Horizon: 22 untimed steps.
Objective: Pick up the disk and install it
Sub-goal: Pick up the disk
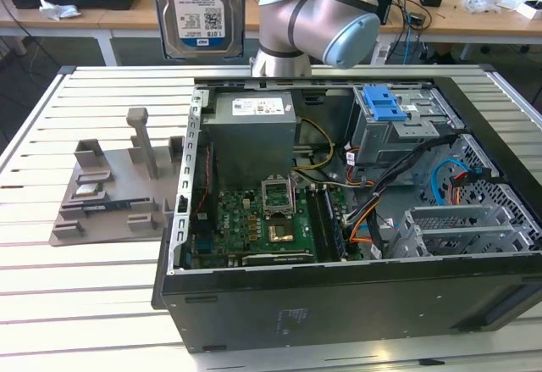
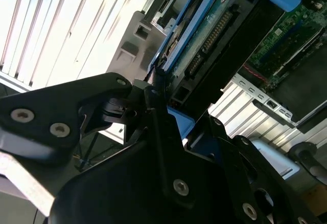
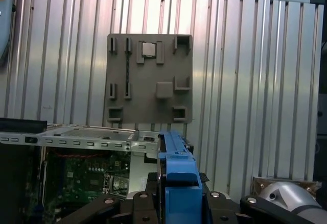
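The disk (image 1: pixel 196 8) hangs upright high above the table's far side in the exterior view. Its white-and-blue label faces the camera, and its top is cut off by the picture's edge. In the second wrist view my gripper (image 2: pixel 156 99) is shut on the disk (image 2: pixel 214 35), whose blue rail and connector edge point away from the black fingers (image 2: pixel 97 106). The first wrist view looks along the disk's blue rail (image 3: pixel 178 173), clamped between the gripper's black parts. The arm's elbow (image 1: pixel 318 20) is beside the disk, on the exterior view's right.
An open computer case (image 1: pixel 339 291) lies on the slatted table (image 1: pixel 85 279). Inside are a motherboard (image 1: pixel 262 219), a power supply (image 1: pixel 252 126) and a grey drive cage with a blue latch (image 1: pixel 383 101). A grey plastic stand (image 1: pixel 110 194) with upright posts sits beside the case, on the exterior view's left.
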{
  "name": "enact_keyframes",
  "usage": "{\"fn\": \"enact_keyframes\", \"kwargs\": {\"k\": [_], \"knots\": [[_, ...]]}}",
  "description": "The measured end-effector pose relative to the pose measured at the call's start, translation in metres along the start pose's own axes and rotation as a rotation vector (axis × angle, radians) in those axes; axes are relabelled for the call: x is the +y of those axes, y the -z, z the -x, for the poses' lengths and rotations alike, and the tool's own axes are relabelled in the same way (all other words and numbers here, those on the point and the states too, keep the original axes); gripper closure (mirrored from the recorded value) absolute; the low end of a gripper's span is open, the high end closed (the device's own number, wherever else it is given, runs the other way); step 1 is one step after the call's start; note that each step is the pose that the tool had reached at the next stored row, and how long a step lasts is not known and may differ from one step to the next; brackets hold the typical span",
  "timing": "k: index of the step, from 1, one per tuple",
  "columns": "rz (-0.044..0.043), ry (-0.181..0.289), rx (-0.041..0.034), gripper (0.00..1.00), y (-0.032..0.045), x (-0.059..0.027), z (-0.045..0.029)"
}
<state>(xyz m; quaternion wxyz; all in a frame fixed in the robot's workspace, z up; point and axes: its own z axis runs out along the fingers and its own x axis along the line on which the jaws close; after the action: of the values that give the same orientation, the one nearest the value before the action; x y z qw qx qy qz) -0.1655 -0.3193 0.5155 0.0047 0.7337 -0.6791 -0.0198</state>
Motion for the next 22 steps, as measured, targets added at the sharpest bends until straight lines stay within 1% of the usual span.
{"fn": "enact_keyframes", "kwargs": {"k": [8, 11, 15, 18, 22], "knots": [[0.0002, 0.000, 0.0002, 0.63, -0.0018, -0.0085, -0.0015], [0.0002, 0.000, 0.0002, 0.63, -0.0026, -0.0142, -0.0021], [0.0002, 0.000, 0.0002, 0.63, -0.0033, -0.0187, -0.0025], [0.0002, 0.000, 0.0002, 0.63, -0.0042, -0.0244, -0.0030], [0.0002, 0.000, 0.0002, 0.63, -0.0049, -0.0279, -0.0035]]}}
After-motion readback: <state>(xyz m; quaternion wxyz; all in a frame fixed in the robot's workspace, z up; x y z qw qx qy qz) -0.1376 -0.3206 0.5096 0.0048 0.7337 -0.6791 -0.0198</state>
